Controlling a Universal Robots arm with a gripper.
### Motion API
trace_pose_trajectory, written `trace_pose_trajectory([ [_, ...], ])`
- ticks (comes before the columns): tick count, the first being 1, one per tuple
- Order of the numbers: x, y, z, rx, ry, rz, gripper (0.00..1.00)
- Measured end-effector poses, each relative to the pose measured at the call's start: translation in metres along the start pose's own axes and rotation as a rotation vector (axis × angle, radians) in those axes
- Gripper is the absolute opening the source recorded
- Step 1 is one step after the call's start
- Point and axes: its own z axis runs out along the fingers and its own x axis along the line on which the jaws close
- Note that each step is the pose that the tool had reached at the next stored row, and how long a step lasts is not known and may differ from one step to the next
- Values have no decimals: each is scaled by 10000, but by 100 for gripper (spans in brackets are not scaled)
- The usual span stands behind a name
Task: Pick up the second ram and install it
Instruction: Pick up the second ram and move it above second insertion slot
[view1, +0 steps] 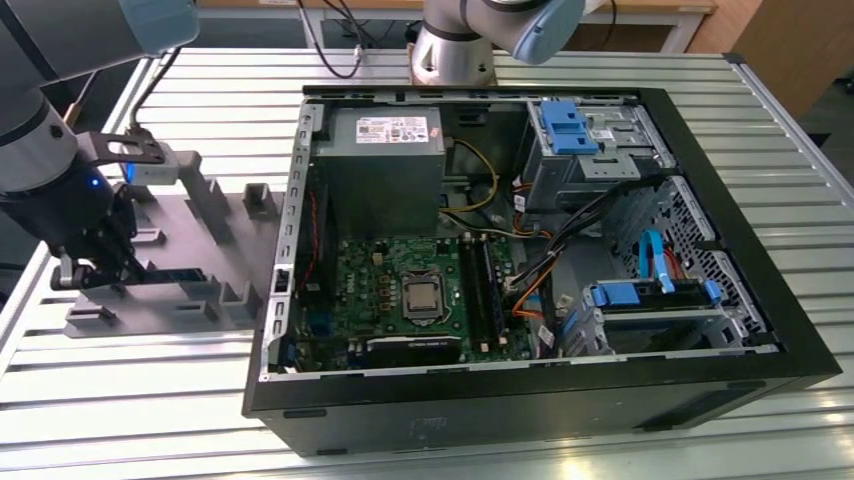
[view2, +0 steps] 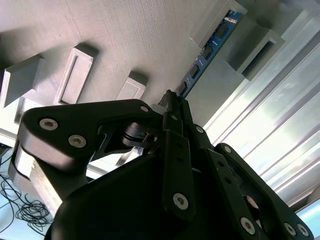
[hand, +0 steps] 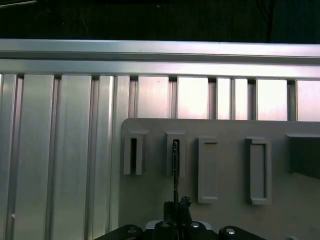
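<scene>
The second ram (view2: 209, 47) is a slim dark-blue board with black chips, standing on edge in the grey holder tray (view2: 125, 40). In the first wrist view the ram (hand: 175, 172) shows edge-on, with its far end in a slotted upright block. My gripper (view2: 172, 100) is shut on the ram's near end, and the black fingers meet on it in both wrist views (hand: 175, 207). In the exterior view the gripper (view1: 100, 272) is low over the tray (view1: 200, 230) at that view's left, beside the open computer case (view1: 534, 250).
Inside the case lie the green motherboard (view1: 400, 290) with long black slots (view1: 474, 290), a grey power-supply box (view1: 380, 150), cables and blue drive brackets (view1: 567, 125). The tray carries several upright blocks (hand: 257, 170). Ribbed aluminium table (hand: 60, 150) surrounds everything.
</scene>
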Motion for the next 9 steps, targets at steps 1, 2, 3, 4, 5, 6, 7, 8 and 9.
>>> trace_pose_trajectory([
  [1, 0, 0, -2, 1, 0, 0, 14],
  [2, 0, 0, -5, 0, 0, 0, 14],
  [3, 0, 0, -6, 0, 0, 0, 14],
  [4, 0, 0, -10, 0, 0, 0, 14],
  [5, 0, 0, -14, 0, 0, 0, 14],
  [6, 0, 0, -15, 0, 0, 0, 14],
  [7, 0, 0, -17, 0, 0, 0, 14],
  [8, 0, 0, -19, 0, 0, 0, 14],
  [9, 0, 1, -21, 0, 0, 0, 14],
])
